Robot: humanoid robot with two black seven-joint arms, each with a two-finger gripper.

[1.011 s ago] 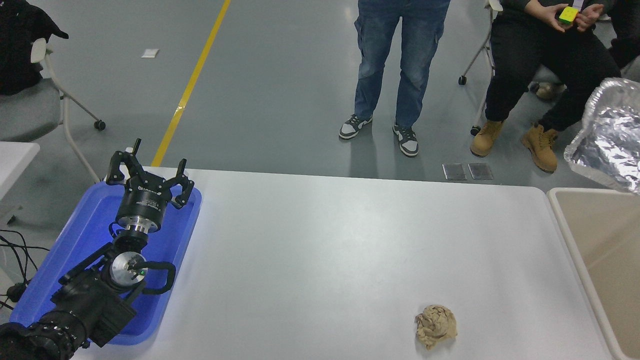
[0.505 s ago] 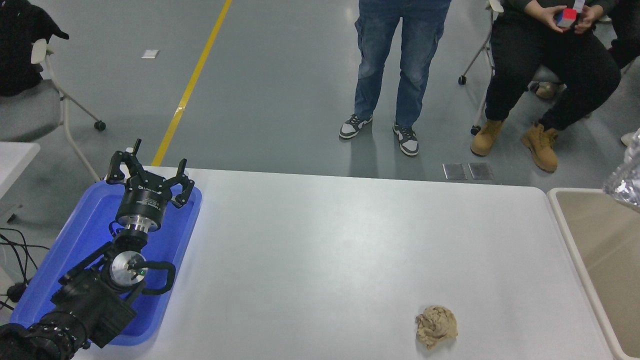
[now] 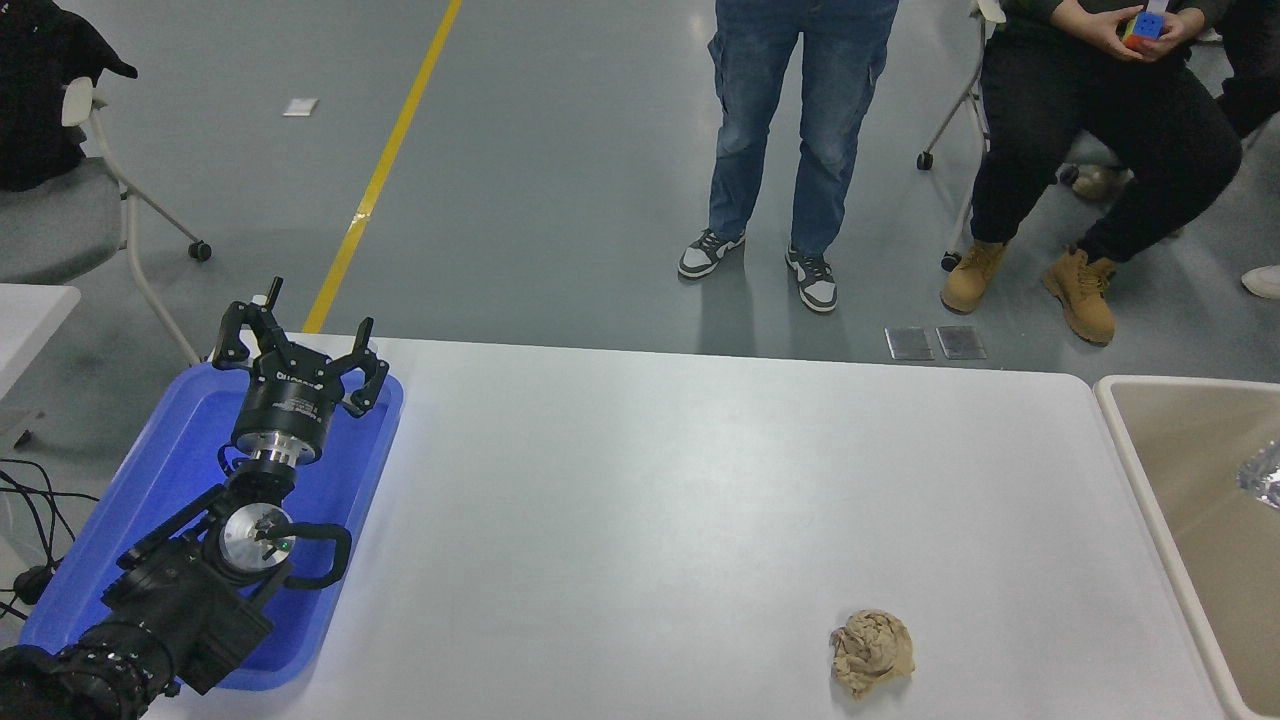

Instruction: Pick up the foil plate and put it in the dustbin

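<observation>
Only a small shiny sliver of the crinkled silver foil plate [image 3: 1262, 476] shows at the picture's right edge, inside the large beige plastic dustbin [image 3: 1135, 452] with its thick rounded rim; the right arm is out of view. The black left gripper [image 3: 296, 349] is parked over the shallow blue plastic tray [image 3: 150, 470] at the lower left, its fingers spread and holding nothing; a crumpled tan paper ball [image 3: 872, 652] lies on the white table [image 3: 640, 480], well apart from the bin.

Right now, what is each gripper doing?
Left gripper: open, holding nothing, parked over the blue tray.
Right gripper: out of view, so it cannot be told.
</observation>
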